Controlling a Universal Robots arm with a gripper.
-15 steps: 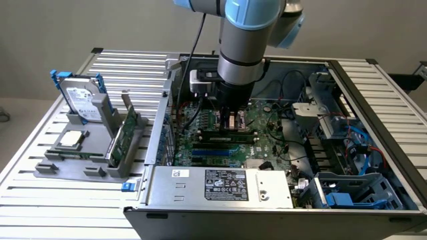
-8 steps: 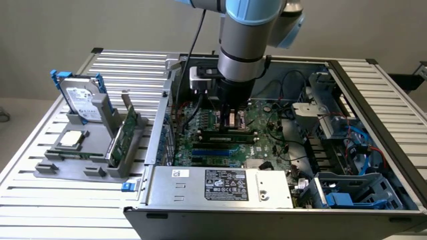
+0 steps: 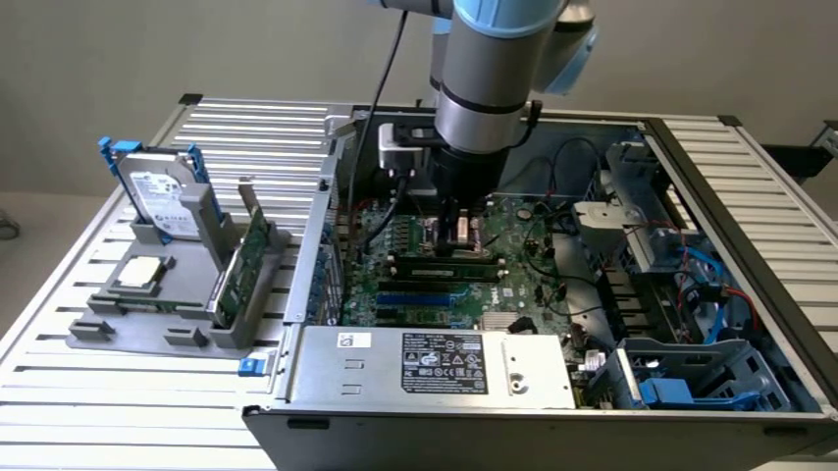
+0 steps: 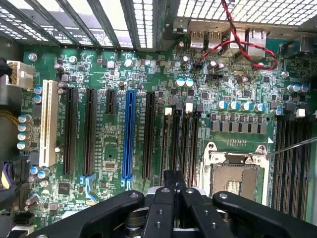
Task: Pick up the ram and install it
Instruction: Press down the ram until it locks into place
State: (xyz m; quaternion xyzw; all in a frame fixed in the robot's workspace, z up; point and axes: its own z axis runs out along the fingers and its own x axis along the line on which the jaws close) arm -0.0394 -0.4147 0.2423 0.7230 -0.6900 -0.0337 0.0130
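one ram stick [image 3: 245, 263], one hard drive [image 3: 163, 201], one processor chip [image 3: 141, 276], one computer case [image 3: 433, 392]

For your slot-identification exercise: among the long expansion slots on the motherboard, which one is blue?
The blue slot stands in the middle of the row; its neighbours are black, and the slot at one end is white.

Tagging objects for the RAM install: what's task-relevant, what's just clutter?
Job: ram, upright in a memory slot; gripper, shut, above the motherboard.
Lying about: hard drive, processor chip, power supply.

ram [image 3: 243, 270] | thin green stick | standing on edge | in memory slot
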